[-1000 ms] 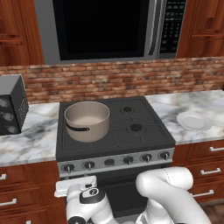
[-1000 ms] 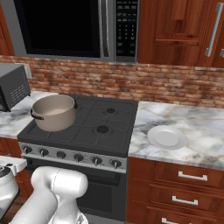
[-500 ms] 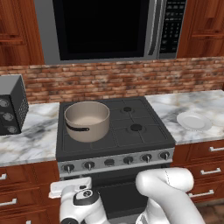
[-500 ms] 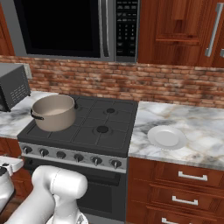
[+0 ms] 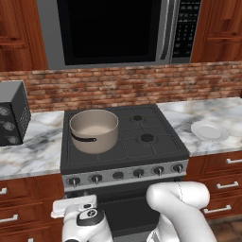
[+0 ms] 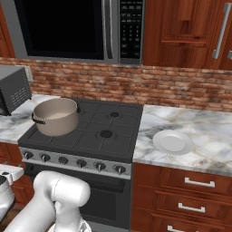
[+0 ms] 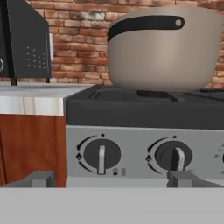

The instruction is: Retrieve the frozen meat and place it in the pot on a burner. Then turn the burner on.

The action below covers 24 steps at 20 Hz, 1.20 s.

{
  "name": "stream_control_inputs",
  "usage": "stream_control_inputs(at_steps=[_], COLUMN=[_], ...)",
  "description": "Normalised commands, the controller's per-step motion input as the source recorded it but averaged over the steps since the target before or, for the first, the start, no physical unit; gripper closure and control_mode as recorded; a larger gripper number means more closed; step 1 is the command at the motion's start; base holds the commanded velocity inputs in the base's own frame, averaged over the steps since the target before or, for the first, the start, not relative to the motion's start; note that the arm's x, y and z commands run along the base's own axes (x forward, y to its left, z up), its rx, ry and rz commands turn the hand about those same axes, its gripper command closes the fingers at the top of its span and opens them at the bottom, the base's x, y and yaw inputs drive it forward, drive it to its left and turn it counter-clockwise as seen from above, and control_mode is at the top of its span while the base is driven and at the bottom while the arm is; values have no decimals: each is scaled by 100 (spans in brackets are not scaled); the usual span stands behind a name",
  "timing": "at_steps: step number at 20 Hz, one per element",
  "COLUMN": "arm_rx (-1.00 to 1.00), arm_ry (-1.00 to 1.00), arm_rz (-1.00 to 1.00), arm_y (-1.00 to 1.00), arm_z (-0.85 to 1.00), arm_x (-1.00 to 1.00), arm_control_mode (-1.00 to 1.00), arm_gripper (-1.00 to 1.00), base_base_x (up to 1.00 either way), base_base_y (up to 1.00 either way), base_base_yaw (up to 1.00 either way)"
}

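The pot (image 5: 94,130) (image 6: 56,115) is wide, round and beige-grey with a dark curved side handle. It stands upright on the stove's front left burner, and its pale inside shows nothing in it. The frozen meat is out of view. My gripper (image 7: 113,180) hangs low in front of the stove's control panel, open, with nothing between its fingertips. In the hand view the pot (image 7: 162,52) rises above two knobs (image 7: 101,155) on the left end of the panel. My hand (image 5: 75,208) sits below the panel's left end.
A black toaster oven (image 5: 12,113) (image 6: 13,88) stands on the marble counter left of the stove (image 5: 142,151). A white plate (image 5: 209,131) (image 6: 172,142) lies on the counter to the right. A microwave (image 5: 113,30) hangs above, and wooden drawers flank the oven door.
My hand has drifted a little to the left in front of the stove. The pot and plate have not moved, and the gripper stays open.
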Motion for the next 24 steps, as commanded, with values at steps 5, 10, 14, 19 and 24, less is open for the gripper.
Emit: stream_control_inputs(at_steps=[5,10,14,19,24], arm_rx=[0,0,0,0,0], arm_ry=[0,0,0,0,0], arm_rz=[0,0,0,0,0], arm_y=[11,3,4,7,3], arm_z=[-2,-6,-6,-4,-9], arm_x=[1,18,22,13,11], arm_control_mode=[-100,-100,-100,-100,-100], arm_gripper=[-100,-100,-100,-100,-100], base_base_x=[0,0,0,0,0], base_base_y=[0,0,0,0,0], base_base_yaw=[0,0,0,0,0])
